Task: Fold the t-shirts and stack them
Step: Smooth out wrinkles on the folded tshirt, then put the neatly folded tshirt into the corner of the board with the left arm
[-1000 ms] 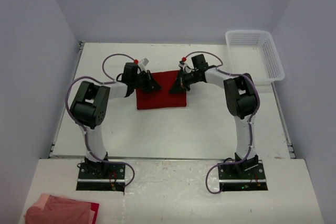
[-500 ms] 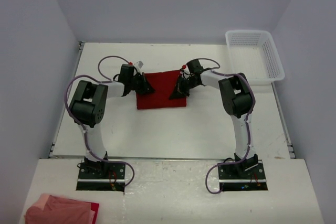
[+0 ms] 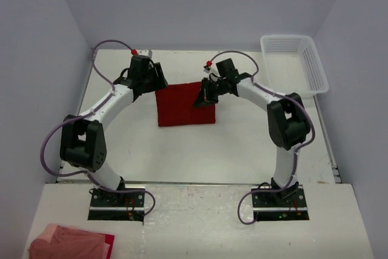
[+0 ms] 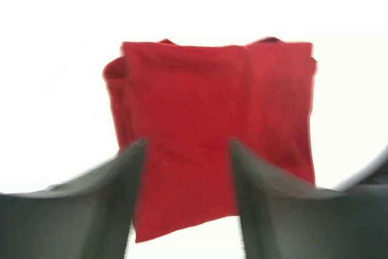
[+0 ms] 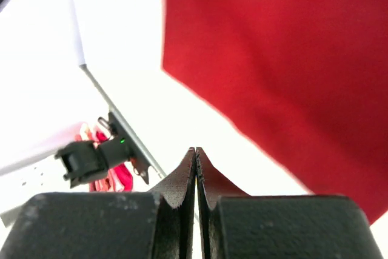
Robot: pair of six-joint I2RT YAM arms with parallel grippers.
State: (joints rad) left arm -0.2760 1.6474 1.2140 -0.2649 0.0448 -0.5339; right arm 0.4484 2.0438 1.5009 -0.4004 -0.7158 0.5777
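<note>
A deep red t-shirt (image 3: 185, 106) lies folded into a rectangle on the white table (image 3: 212, 144). My left gripper (image 3: 160, 82) hovers by its far left corner. In the left wrist view this gripper (image 4: 188, 145) is open, and the t-shirt (image 4: 218, 101) shows flat below, between the dark fingers (image 4: 124, 186), which hold nothing. My right gripper (image 3: 203, 96) is over the shirt's right edge. The right wrist view shows it (image 5: 196, 150) shut and empty, with the t-shirt (image 5: 285, 59) lying beyond it.
A white mesh basket (image 3: 316, 68) stands at the back right of the table. A heap of pink and red clothes (image 3: 70, 244) lies on the near shelf at the lower left, beside the left arm's base (image 3: 115, 201). Grey walls close in both sides.
My left gripper has opened and pulled away to the back left as its arm swung outward. The right gripper stays shut and has shifted slightly.
</note>
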